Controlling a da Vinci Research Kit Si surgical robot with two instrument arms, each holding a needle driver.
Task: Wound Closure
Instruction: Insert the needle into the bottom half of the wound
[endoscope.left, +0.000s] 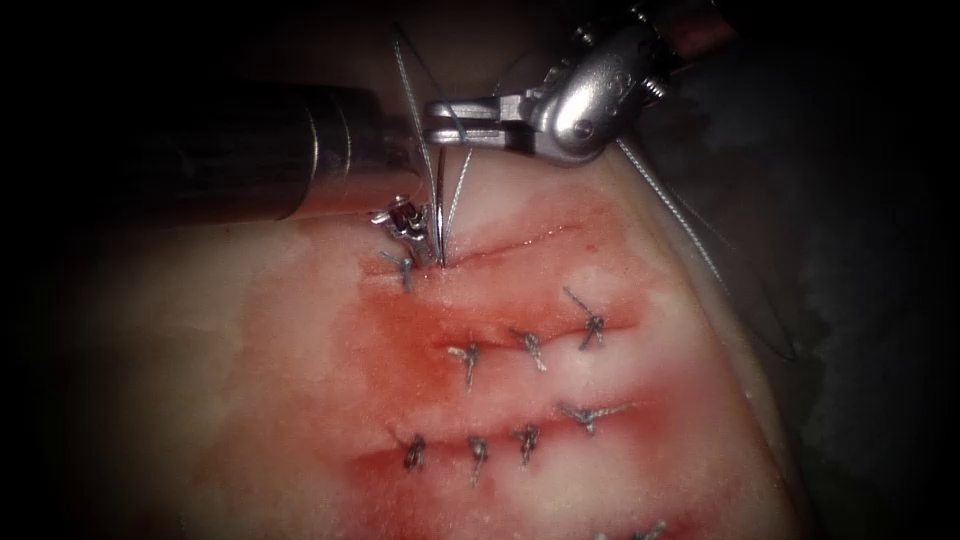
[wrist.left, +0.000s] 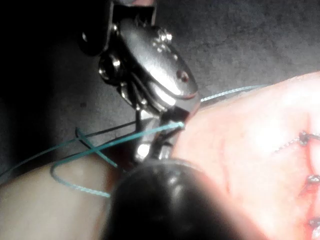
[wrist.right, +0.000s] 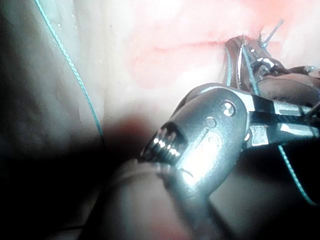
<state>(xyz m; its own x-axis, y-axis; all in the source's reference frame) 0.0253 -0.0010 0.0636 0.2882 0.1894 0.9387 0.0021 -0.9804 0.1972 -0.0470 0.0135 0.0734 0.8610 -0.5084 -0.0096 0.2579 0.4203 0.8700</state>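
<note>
The right arm's polished silver metal tool (endoscope.left: 455, 110) gleams, its rounded wrist housing mirror-smooth with small rivets. The left arm's dark cylindrical shaft (endoscope.left: 250, 150) has a dull satin sheen, ending in a small bright metal tool (endoscope.left: 400, 222). The pale pink tissue (endoscope.left: 250, 400) looks moist and glossy, stained with wet red fluid (endoscope.left: 420, 330). The thin teal thread (wrist.left: 125, 141) looks twisted and fibrous.

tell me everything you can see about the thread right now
The thread is thin, pale blue-grey and looks slightly twisted. Two strands rise steeply from the left end of the top cut in the tissue up to the right tool, whose jaws are slightly parted above the cut. Further lengths arc behind that tool and trail down the tissue's right edge. The left tool sits low beside the strands' base, left of them. In the left wrist view the loose thread crosses itself in a loop.
</note>
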